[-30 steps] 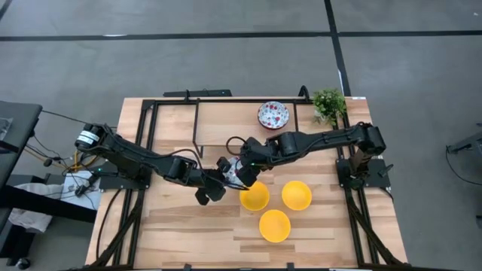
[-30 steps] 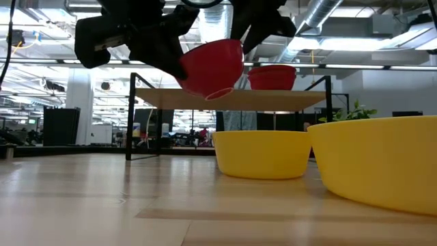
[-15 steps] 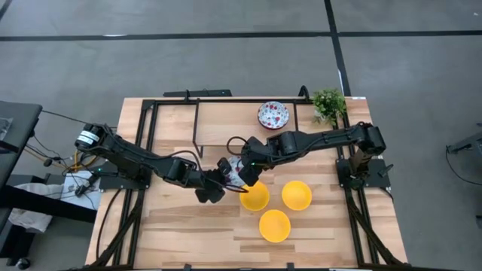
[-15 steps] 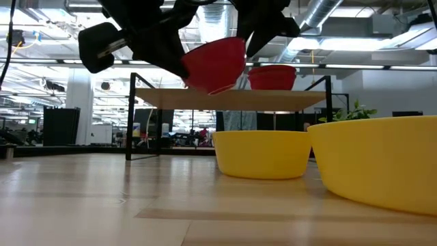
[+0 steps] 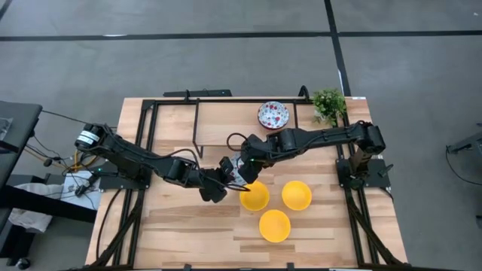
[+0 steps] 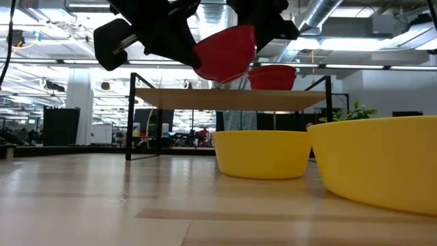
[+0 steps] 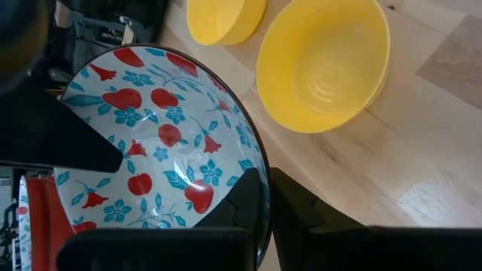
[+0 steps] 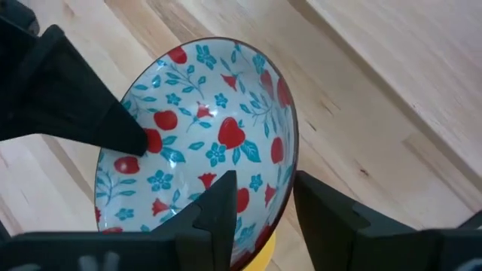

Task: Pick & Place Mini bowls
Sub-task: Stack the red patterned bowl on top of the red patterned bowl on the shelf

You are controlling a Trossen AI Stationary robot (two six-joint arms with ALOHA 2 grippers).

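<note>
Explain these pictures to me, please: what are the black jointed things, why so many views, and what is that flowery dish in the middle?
The black things are two robot arms at a wooden table, each ending in a two-finger gripper. One picture looks straight down, one sits level with the tabletop, and two come from cameras on the arms' wrists. On the table lie three yellow bowls, with a floral bowl on the rack at the back beside a small green plant. In the middle, the left gripper clamps and the right gripper is closing on the rim of one raised floral bowl, white inside with red and blue flowers, red outside. The low view shows it tilted and off the table.
</note>
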